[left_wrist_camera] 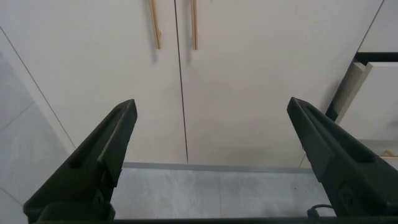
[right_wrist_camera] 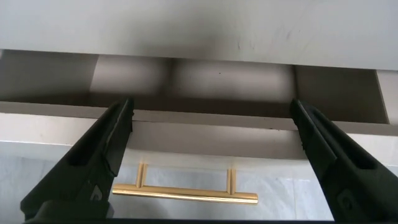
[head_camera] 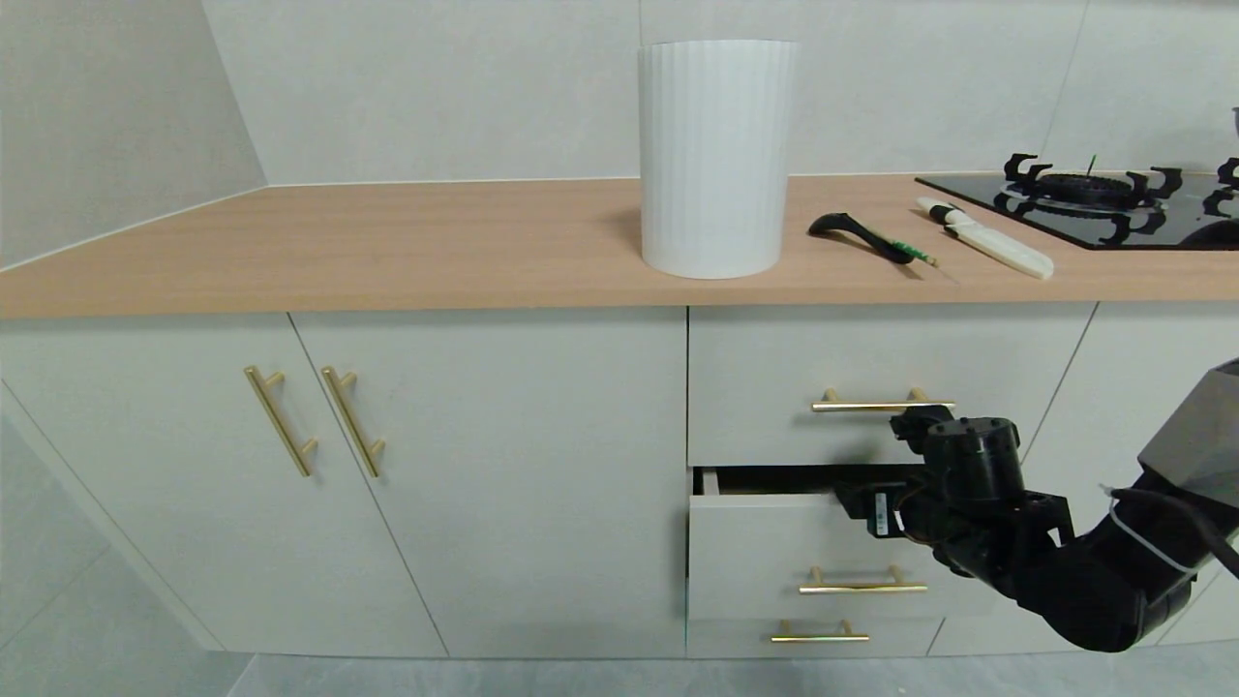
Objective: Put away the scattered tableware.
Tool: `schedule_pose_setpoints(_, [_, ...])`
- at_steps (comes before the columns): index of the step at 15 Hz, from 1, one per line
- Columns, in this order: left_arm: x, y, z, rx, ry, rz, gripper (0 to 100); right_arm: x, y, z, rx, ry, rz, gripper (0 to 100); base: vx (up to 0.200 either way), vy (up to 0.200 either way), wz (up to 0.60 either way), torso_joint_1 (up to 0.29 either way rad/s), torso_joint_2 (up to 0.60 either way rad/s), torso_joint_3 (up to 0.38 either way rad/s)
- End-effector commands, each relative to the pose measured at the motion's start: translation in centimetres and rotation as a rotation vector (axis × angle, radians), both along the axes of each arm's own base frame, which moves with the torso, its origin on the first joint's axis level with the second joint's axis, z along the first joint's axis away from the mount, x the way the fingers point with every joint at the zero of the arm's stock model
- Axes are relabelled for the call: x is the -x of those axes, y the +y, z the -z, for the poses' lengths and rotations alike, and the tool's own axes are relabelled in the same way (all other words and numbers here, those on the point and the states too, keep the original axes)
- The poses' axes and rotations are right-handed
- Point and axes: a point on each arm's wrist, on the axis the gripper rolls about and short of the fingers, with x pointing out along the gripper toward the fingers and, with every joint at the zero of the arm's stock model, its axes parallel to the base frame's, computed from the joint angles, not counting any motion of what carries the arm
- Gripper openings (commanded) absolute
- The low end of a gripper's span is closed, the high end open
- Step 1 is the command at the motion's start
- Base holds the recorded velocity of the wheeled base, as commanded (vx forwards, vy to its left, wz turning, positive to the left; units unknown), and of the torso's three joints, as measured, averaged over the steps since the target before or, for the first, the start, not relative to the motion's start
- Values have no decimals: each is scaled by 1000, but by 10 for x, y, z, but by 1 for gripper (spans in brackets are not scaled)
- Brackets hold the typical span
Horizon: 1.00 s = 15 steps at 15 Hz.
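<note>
Head view: the bench point(head_camera: 387, 242) runs across the upper half, and at about 1 o'clock on it stands a tall white ribbed container point(head_camera: 716, 160). At the container's 3 o'clock a black ladle point(head_camera: 866, 237) with a green-tipped handle lies flat on the wood. Farther toward 3 o'clock, near the ladle but apart from it, lies a white knife point(head_camera: 987, 239). A black hob point(head_camera: 1094, 208) fills the bench's 2 o'clock end. Below the container the top drawer point(head_camera: 803, 382) is shut, while the second drawer point(head_camera: 765, 552) stands pulled slightly out, with a dark gap above its front. The right arm comes in from 4 o'clock. The right gripper point(right_wrist_camera: 211, 106) is spread wide and empty, facing that gap, with the drawer's gold handle point(right_wrist_camera: 186, 194) just before it. The left gripper point(left_wrist_camera: 211, 102) is also spread wide and holds nothing, low before the cabinet doors point(left_wrist_camera: 249, 93), with the floor point(left_wrist_camera: 211, 186) beneath
</note>
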Motion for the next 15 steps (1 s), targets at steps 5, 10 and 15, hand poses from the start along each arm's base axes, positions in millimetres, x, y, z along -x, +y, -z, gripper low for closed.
schedule_pose_setpoints(5, [0, 0, 0, 0, 1, -1, 100, 11, -2, -8, 19, 64, -19, 100, 0, 0, 0, 0, 0, 0])
schedule_pose_setpoints(10, [0, 0, 0, 0, 1, -1, 100, 28, 4, -19, 48, 134, -56, 100, 0, 0, 0, 0, 0, 0])
schedule_pose_setpoints(15, [0, 0, 0, 0, 3, -1, 100, 47, 11, -26, 96, 232, -105, 100, 0, 0, 0, 0, 0, 0])
